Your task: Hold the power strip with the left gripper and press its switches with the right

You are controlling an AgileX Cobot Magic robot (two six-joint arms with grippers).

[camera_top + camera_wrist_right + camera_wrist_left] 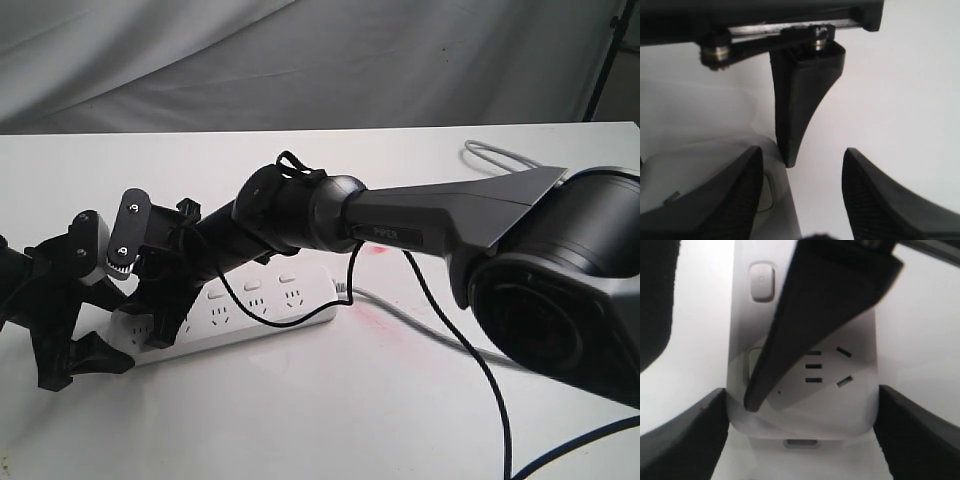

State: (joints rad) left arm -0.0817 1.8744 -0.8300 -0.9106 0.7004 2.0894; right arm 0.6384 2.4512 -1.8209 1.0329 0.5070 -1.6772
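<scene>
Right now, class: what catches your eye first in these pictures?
The big dark PiPER arm stretches in from the exterior view's right. Under its tip lies a white power strip, the left gripper flanking one end, a right gripper finger down by a switch.

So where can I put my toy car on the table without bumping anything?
The table in front of the power strip, up to the black cable, is bare. So is the back, behind the arm, except for the grey cable at its right. It's crowded where the left gripper and right gripper meet.
</scene>
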